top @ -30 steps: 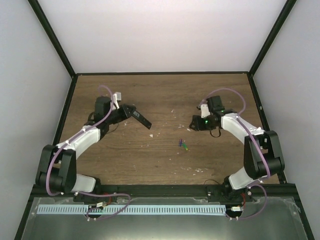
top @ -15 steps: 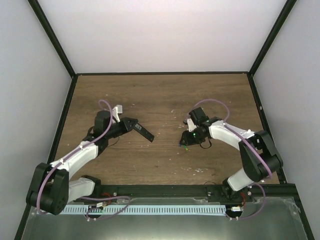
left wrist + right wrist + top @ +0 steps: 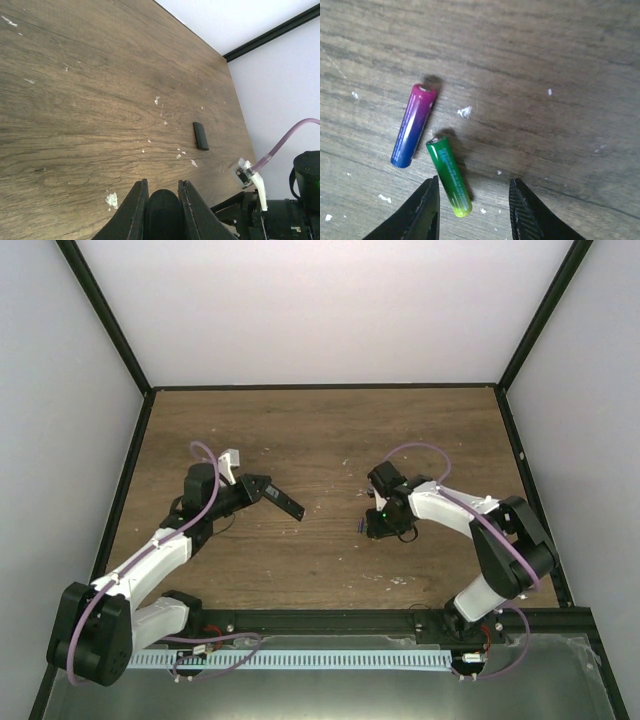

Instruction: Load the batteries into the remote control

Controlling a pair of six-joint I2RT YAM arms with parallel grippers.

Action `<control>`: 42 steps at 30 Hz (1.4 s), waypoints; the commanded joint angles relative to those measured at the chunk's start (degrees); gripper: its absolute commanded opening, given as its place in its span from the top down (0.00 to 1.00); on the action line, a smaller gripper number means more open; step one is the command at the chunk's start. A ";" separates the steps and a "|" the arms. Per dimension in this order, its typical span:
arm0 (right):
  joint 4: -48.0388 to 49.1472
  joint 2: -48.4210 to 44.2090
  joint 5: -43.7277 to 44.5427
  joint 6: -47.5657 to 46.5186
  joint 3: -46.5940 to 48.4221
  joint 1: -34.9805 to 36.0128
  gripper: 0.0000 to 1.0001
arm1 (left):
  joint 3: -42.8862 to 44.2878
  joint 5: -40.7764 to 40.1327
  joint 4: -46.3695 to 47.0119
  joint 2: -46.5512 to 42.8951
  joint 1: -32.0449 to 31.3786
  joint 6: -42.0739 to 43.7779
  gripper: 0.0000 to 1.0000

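Swinging in from the right and dropping low, the right tool (image 3: 374,525) now sits right over the batteries (image 3: 362,527) at mid-worktop (image 3: 330,430). From above, only a sliver of purple peeks out beside it. Over on the left, the left tool (image 3: 265,487) has eased back toward the near side. It is clamped on the remote control (image 3: 285,501), which juts out toward the centre, well apart from the batteries.

Left wrist view next: both fingers hug the rounded black end of the remote, no gap showing. Out on the bare wood lies a small black slab (image 3: 200,136), quite possibly the battery cover, though I can't be sure. Pale flecks (image 3: 112,200) are scattered round about.

Right wrist view: jaws partly open, nothing held. The green battery (image 3: 449,176) lies flat with one end reaching into the gap, close to one finger. The blue-purple battery (image 3: 413,125) rests just beside it, outside the gap, and the two do not touch.

So the approach looks done. My read is that green is the first pick, and that the tool needs shifting a touch to centre on it before closing. It's a thin round thing, and it may roll away if nudged.
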 commanded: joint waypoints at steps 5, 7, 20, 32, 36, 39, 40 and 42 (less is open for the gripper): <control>-2.72 2.24 4.34 0.27 4.73 2.19 0.70 | 0.52 -0.97 -0.61 -0.61 -0.22 1.03 1.00; -2.82 2.94 4.50 0.19 5.18 2.86 0.70 | 0.79 -1.18 -0.79 -0.43 -0.16 1.17 1.00; -1.42 7.82 7.53 -0.73 4.73 3.52 0.87 | 0.68 -0.67 -0.23 0.35 -0.17 0.48 1.00; -4.07 5.57 10.40 -1.75 7.11 3.52 0.99 | 1.43 1.65 -1.21 0.30 -0.21 1.70 1.00; -4.36 3.31 10.15 -2.65 8.10 3.52 0.99 | 2.10 3.46 -1.17 0.81 -0.21 1.99 1.00; -1.71 -0.14 6.88 -5.21 8.37 3.52 0.99 | 2.78 4.36 -1.03 0.97 -0.13 1.67 1.00; -0.25 -1.66 5.23 -6.35 8.37 3.52 0.99 | 3.16 4.74 -1.02 1.04 -0.13 1.57 1.00; 3.22 -4.83 0.92 -8.25 8.46 3.52 0.99 | 3.94 5.64 -1.02 1.42 -0.13 1.08 1.00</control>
